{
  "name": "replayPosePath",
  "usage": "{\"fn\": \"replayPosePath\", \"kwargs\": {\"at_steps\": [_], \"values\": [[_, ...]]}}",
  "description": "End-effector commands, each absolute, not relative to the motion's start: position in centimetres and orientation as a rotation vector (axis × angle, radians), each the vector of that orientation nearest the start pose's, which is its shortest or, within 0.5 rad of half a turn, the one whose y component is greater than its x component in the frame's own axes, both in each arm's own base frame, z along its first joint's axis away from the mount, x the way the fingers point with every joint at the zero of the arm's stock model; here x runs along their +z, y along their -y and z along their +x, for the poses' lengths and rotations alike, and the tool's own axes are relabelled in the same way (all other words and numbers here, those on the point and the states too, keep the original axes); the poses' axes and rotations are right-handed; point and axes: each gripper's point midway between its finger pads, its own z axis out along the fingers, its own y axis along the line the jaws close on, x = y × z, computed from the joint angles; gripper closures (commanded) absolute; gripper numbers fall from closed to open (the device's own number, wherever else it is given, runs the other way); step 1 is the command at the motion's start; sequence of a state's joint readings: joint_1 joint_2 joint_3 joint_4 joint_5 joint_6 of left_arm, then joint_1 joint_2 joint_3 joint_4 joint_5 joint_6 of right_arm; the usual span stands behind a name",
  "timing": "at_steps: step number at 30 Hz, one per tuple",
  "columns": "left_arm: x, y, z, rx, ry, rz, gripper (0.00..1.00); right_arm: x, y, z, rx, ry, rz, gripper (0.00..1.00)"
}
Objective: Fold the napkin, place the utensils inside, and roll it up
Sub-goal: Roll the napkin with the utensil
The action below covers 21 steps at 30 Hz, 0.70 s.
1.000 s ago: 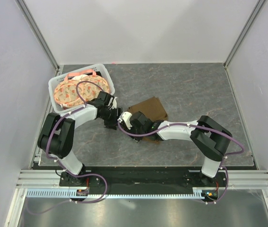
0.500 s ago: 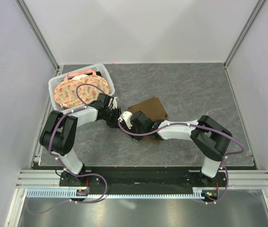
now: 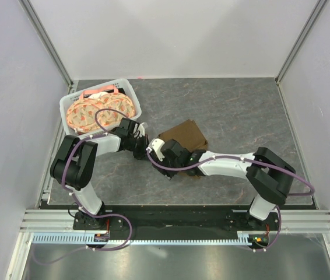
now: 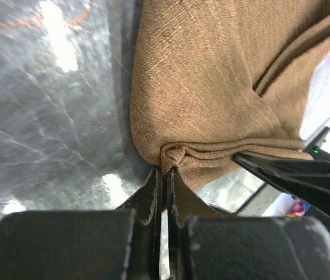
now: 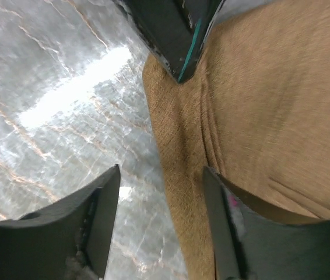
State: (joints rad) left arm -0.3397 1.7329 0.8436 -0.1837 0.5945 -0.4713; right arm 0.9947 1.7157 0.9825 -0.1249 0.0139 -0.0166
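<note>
The brown napkin (image 3: 187,135) lies folded in the middle of the table, its left edge bunched. My left gripper (image 3: 144,146) is at that left edge. In the left wrist view the gripper (image 4: 168,169) is shut on a pinched fold of the napkin (image 4: 211,87). My right gripper (image 3: 161,153) sits just beside it, and in its wrist view it (image 5: 162,201) stands open over the napkin's edge (image 5: 252,116), one finger (image 5: 104,216) over bare table. A thin teal line runs along the left gripper's finger (image 5: 174,35); I cannot tell what it is. The utensils are hidden.
A white basket (image 3: 70,102) holding an orange-patterned cloth bag stands at the back left, close behind the left arm. Grey walls and metal posts close in the table on three sides. The two wrists are nearly touching.
The left gripper has closed on the napkin's edge. The right gripper's jaws have spread wider, and the right arm's elbow has swung out to the right.
</note>
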Motion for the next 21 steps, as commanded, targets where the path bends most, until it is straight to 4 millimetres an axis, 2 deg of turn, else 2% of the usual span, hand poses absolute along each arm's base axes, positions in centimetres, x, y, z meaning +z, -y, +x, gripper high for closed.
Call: {"fn": "replayPosePath", "kwargs": {"at_steps": [1, 5, 8, 13, 21], "values": [[4.6, 23.1, 26.3, -1.209, -2.740, 0.017, 0.98, 7.4, -34.2, 23.1, 0.300, -2.054, -1.096, 0.31], [4.8, 23.5, 25.2, -1.294, -2.778, 0.009, 0.98, 7.4, -34.2, 23.0, 0.190, -1.980, -1.062, 0.29], [5.3, 23.8, 24.8, -1.346, -2.785, 0.022, 0.98, 6.7, -34.5, 22.2, 0.125, -1.933, -1.059, 0.28], [5.8, 23.8, 24.6, -1.396, -2.794, 0.028, 0.98, 5.5, -34.5, 22.5, 0.030, -1.900, -1.041, 0.28], [6.0, 23.7, 24.6, -1.427, -2.808, 0.044, 0.98, 3.9, -32.9, 23.6, -0.136, -1.884, -1.032, 0.30]]}}
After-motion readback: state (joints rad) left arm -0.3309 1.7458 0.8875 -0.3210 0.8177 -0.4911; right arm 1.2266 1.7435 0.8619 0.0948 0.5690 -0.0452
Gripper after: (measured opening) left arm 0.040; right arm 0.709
